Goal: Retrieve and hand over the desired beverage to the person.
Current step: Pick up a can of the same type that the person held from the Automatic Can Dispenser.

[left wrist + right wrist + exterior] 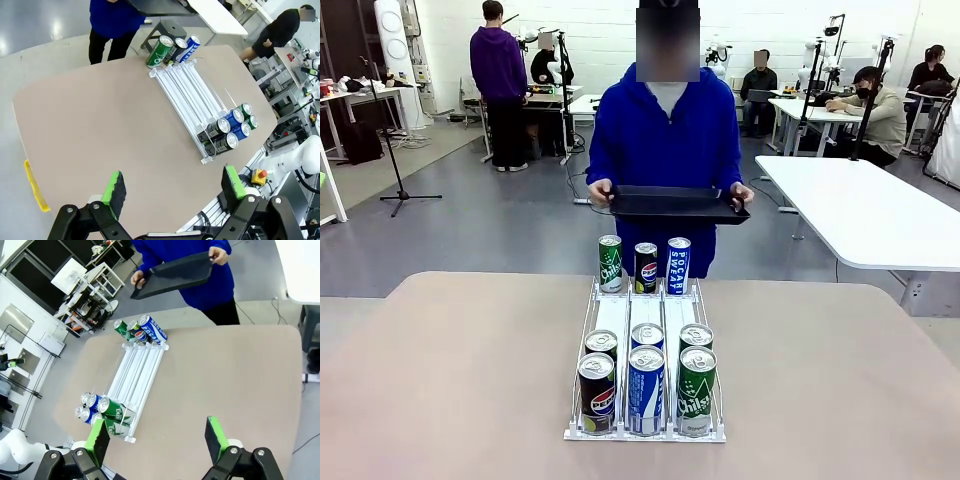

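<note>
Left claw [173,187] and right claw [157,439] hang spread and empty. Upright cans [646,385] stand mid-tabletop [440,380], between both arms and equally near each. Person [665,140] stands far side, tray [675,203] out.

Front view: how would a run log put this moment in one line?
left hand: open, empty | right hand: open, empty | rack: six cans near end, three cans far end | person: holds black tray

Royal-blue hoodie [665,130], black tray [675,204]
</note>
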Robot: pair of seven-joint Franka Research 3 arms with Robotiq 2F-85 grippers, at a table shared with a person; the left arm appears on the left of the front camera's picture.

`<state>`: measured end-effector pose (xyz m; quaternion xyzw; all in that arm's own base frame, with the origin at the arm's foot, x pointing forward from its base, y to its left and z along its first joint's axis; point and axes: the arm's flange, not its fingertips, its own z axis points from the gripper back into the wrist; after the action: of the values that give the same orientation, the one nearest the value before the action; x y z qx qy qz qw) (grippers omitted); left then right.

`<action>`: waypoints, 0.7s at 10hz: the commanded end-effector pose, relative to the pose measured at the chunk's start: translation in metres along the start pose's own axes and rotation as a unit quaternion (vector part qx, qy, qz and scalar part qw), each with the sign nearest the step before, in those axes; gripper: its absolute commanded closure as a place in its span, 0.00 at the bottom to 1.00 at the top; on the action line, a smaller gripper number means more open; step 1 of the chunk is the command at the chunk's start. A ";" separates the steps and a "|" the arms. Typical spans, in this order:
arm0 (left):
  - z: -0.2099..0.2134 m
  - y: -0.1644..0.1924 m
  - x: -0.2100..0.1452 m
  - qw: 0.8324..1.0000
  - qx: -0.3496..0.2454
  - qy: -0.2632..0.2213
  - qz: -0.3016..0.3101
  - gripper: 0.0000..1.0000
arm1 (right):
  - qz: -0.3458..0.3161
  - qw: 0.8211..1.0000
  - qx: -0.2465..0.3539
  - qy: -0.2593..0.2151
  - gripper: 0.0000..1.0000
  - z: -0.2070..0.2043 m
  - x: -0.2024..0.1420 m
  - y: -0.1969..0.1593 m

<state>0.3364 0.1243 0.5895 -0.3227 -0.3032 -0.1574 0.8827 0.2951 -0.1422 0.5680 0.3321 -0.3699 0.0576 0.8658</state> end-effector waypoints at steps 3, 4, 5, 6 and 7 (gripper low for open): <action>0.001 0.002 0.001 1.000 -0.008 -0.003 -0.010 0.00 | 0.005 1.000 0.007 -0.006 0.00 -0.002 0.002 -0.002; 0.001 0.002 0.001 1.000 -0.008 -0.003 -0.010 0.00 | 0.005 1.000 0.007 -0.006 0.00 -0.002 0.002 -0.002; 0.001 0.002 0.001 1.000 -0.008 -0.003 -0.010 0.00 | 0.005 1.000 0.007 -0.006 0.00 -0.002 0.002 -0.002; 0.001 0.002 0.001 1.000 -0.008 -0.003 -0.010 0.00 | 0.005 1.000 0.007 -0.006 0.00 -0.002 0.002 -0.002; 0.001 0.002 0.001 1.000 -0.008 -0.003 -0.010 0.00 | 0.005 1.000 0.007 -0.006 0.00 -0.002 0.002 -0.002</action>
<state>0.3358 0.1246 0.5895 -0.3213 -0.3016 -0.1579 0.8837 0.2949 -0.1424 0.5682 0.3306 -0.3703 0.0575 0.8662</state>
